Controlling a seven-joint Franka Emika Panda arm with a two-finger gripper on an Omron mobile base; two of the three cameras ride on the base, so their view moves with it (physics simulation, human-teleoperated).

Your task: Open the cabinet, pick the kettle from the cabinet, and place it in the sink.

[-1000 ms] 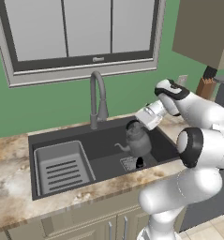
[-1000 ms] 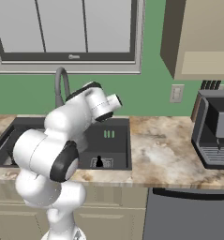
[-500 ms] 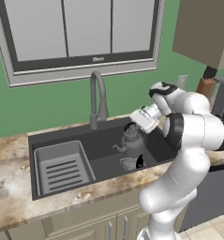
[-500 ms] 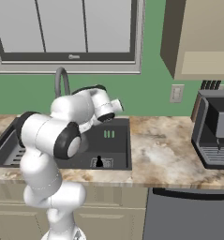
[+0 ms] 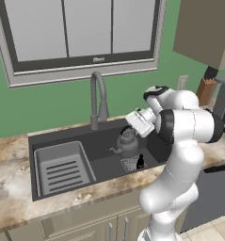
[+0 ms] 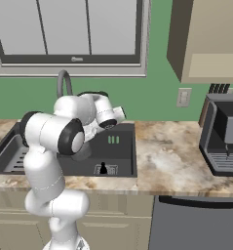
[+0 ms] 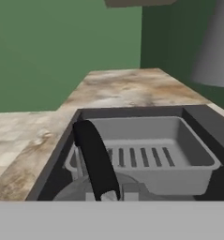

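Kettle (image 5: 127,143) hanging low inside the sink (image 5: 104,165), right half of the basin, just beside the ribbed tray (image 5: 62,167), prob touching or nearly touching the floor, hard to say from these angles. Looks like rigid dark metal, smooth and a bit slippery, not fragile, prob fairly light if empty. Best hold = the arched loop handle (image 7: 97,159), which is right where the gripper (image 5: 135,129) is clamped now, jaws closed on it. Body too round for a side pinch imo. Faucet (image 5: 97,99) right behind it, so watch the spout. Small pale marking on the window frame (image 5: 99,59), unreadable. No other text or brands legible.
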